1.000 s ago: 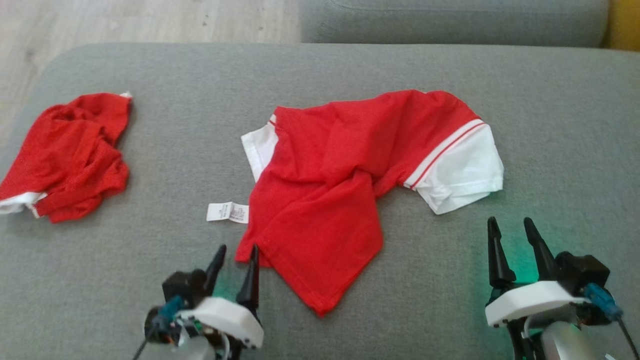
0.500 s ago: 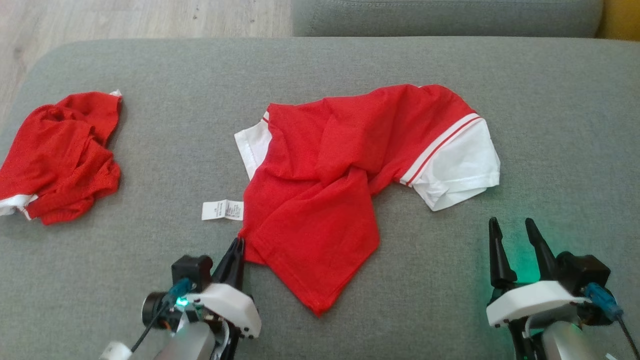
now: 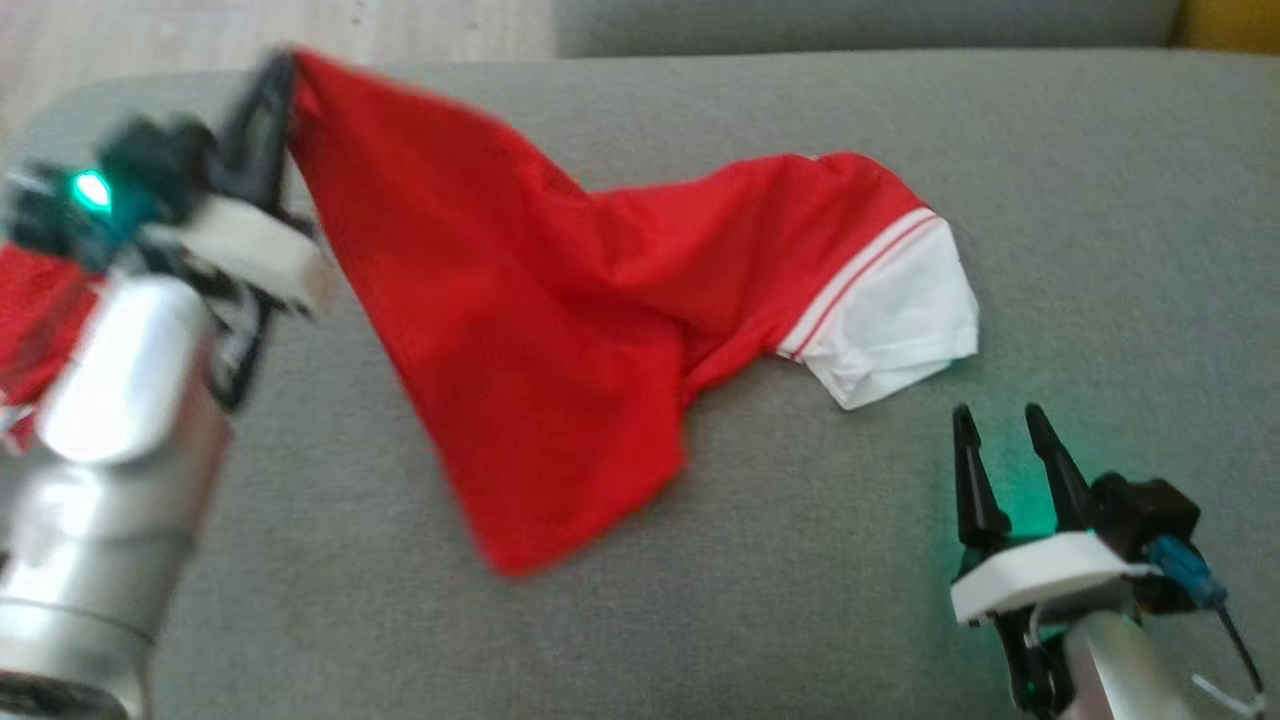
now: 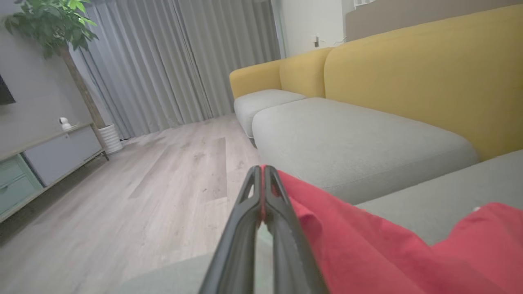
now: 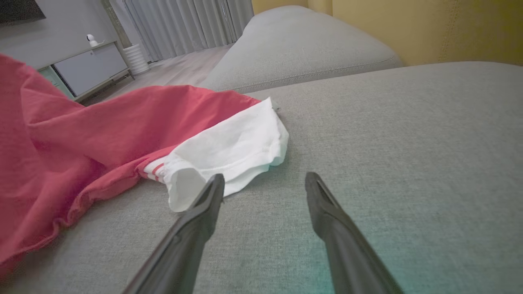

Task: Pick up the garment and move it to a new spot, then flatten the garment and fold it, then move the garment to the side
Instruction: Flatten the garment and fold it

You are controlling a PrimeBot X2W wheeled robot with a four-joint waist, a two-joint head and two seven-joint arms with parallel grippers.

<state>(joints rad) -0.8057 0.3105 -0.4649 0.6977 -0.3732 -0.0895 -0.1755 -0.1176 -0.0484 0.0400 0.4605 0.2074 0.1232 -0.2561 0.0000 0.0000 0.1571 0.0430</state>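
Left end effector (image 3: 272, 100), clamped shut on a corner of the red shirt (image 3: 520, 330), is raised at the far left of the grey sofa (image 3: 1100, 200); its arm shows motion blur. From the pinched corner the cloth slants down as a taut sheet to the seat. The rest of the shirt, with its white sleeve (image 3: 890, 320), lies on the cushion near the middle. Right end effector (image 3: 997, 415) sits low at the near right, its 2 fingers spread apart and holding nothing, just beside that sleeve. Another red bundle (image 3: 30, 310) lies at the far left, partly hidden behind the left arm. The step in hand looks like flattening the shirt, by pulling its folded corner out. To do it well, the pull likely needs enough reach for the folded cloth to open out, so it does not bunch. A steady pace would limit swing, since only 1 thin corner is gripped and could slip. The corner should come down clear of the bundle, with room to spread the shirt.
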